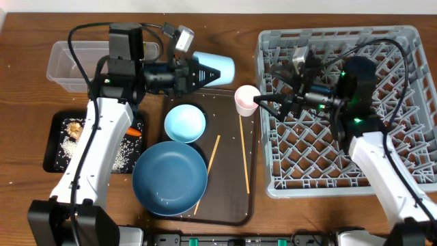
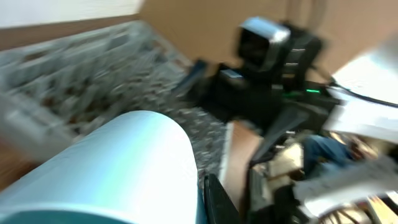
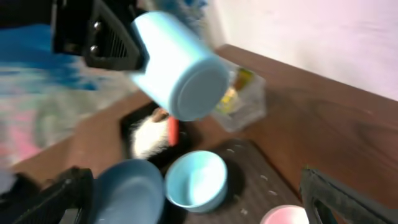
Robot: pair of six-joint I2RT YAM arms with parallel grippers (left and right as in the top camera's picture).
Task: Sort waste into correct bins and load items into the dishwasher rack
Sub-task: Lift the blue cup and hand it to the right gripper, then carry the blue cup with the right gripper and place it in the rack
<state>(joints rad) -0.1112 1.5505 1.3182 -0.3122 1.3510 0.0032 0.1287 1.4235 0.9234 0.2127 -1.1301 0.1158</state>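
Clamping a light-blue cylindrical cup (image 1: 218, 68) sideways in the left pincer (image 1: 198, 72) over the far edge of the brown tray (image 1: 229, 171), right pincer (image 1: 261, 108) spread wide above the left edge of the grey pegged plastic rack (image 1: 403, 41), beside the pink cup (image 1: 246, 100).

The light-blue cup (image 1: 218, 69) is held sideways by the left gripper (image 1: 199, 72). The pink cup (image 1: 246, 100) stands upright beside the grey rack (image 1: 403, 41). The light-blue bowl (image 1: 184, 123) sits just beside the dark-blue plate (image 1: 169, 177), with two chopsticks (image 1: 244, 157) lying alongside.
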